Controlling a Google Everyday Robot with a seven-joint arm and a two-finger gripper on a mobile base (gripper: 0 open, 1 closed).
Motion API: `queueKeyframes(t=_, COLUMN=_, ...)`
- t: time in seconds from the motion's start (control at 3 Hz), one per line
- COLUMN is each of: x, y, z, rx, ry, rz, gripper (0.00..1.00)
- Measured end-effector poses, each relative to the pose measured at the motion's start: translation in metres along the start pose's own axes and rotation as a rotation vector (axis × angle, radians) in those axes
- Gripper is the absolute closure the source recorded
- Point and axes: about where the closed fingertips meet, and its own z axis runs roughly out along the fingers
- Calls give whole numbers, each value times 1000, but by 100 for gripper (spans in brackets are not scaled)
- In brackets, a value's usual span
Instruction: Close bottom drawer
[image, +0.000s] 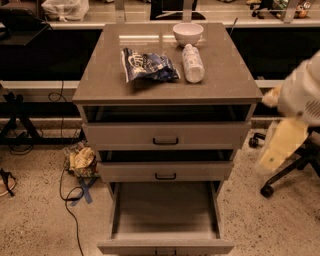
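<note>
The bottom drawer (165, 210) of the grey-beige cabinet (100, 85) is pulled far out. Its plain grey interior is empty, and its front (125, 247) lies at the lower edge of the view, with the handle mostly cut off. My gripper (274, 150) is at the low end of the white and yellow arm at the right edge. It hangs in the air to the right of the cabinet, higher than the cabinet top, and touches nothing.
The top drawer (166, 136) and the middle drawer stand slightly open. A white bowl (188, 34), a white bottle (193, 63) and a blue snack bag (147, 66) lie on the cabinet top. An office chair base (280, 177) is at the right. A crumpled bag (82, 161) and a cable (67, 200) lie on the floor at the left.
</note>
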Motion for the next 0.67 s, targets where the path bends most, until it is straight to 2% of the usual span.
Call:
queueKeyframes(t=0.33, x=32, y=31, z=106, rx=-76, ry=-96, rz=166, gripper=0)
queueKeyframes(t=0.67, x=31, y=30, z=105, rx=-76, ry=-96, rz=165, gripper=0)
